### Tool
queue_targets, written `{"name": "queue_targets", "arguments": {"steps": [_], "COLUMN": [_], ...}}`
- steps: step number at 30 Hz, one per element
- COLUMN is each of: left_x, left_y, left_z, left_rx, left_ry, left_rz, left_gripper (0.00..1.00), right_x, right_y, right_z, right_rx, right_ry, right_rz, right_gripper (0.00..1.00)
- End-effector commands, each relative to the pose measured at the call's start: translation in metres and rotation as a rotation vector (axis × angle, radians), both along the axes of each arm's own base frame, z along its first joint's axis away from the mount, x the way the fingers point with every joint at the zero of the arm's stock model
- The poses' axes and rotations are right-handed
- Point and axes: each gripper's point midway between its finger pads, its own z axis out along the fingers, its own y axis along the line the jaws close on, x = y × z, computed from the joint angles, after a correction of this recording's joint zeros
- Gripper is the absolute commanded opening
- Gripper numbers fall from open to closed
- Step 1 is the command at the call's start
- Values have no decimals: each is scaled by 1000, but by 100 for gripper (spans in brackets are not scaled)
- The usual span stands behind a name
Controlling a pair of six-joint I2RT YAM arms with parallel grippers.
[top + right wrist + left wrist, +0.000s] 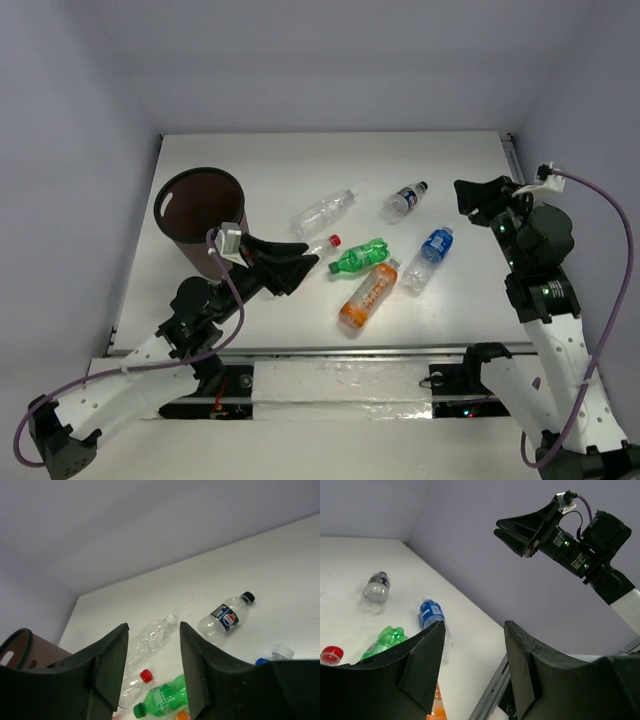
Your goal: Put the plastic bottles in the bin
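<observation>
The dark brown bin [200,205] stands at the left. Six bottles lie on the white table: plain clear [325,210], dark-labelled black-capped [404,200], blue-labelled [427,258], green [358,257], orange [367,297] and red-capped [327,242], the last partly hidden by my left gripper [306,258]. That gripper is open and empty, raised just left of the green bottle [385,640]. My right gripper [468,195] is open and empty, raised right of the dark-labelled bottle [225,617]. The right wrist view also shows the clear bottle [152,632] and the bin [25,642].
The table's metal front rail [350,352] runs below the bottles. Grey walls close in the back and both sides. The right arm [580,550] shows high in the left wrist view.
</observation>
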Motion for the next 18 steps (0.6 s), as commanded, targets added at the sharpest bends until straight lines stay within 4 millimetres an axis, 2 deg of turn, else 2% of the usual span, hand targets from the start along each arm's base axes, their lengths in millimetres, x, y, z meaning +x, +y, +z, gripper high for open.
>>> {"name": "queue_targets", "arguments": {"steps": [1, 2, 4, 5, 7, 8, 9, 10, 12, 13, 14, 15, 16, 17, 18], "left_x": [-9, -12, -17, -21, -22, -24, -20, -21, -14, -10, -6, -4, -1, 3, 5], "left_y": [9, 12, 17, 20, 29, 34, 39, 45, 59, 62, 69, 71, 72, 75, 77], "left_z": [28, 35, 38, 47, 49, 56, 50, 52, 56, 43, 46, 40, 29, 22, 18], "left_rx": [-34, -43, -32, -38, -15, -18, 11, 26, 42, 101, 122, 154, 199, 226, 242], "left_ry": [-30, -34, -23, -35, -41, -51, -35, -54, -39, 1, -2, 13, 34, 39, 46], "left_rz": [-4, -3, -7, -10, 18, 34, 63, 87, 168, 191, 234, 252, 265, 291, 305], "left_gripper": [46, 44, 40, 39, 34, 31, 28, 19, 3, 0, 0, 0, 0, 0, 0], "right_x": [8, 13, 31, 37, 54, 59, 64, 74, 82, 91, 95, 100, 106, 114, 118], "right_y": [7, 7, 6, 4, 1, 1, 0, -4, -6, -8, -10, -11, -10, -9, -8], "right_z": [-1, -5, -30, -36, -61, -69, -76, -91, -102, -113, -119, -126, -128, -149, -156], "right_rx": [-31, -35, -58, -62, -74, -70, -69, -76, -74, -81, -90, -100, -108, -123, -127], "right_ry": [-6, 13, 102, 132, 205, 224, 245, 281, 316, 343, 360, 381, 392, 449, 469], "right_rz": [36, 36, 21, 5, -23, -29, -38, -70, -89, -108, -121, -130, -127, -126, -123], "right_gripper": [40, 18, 6, 0, 0, 0, 0, 0, 0, 0, 0, 3, 11, 26, 40]}}
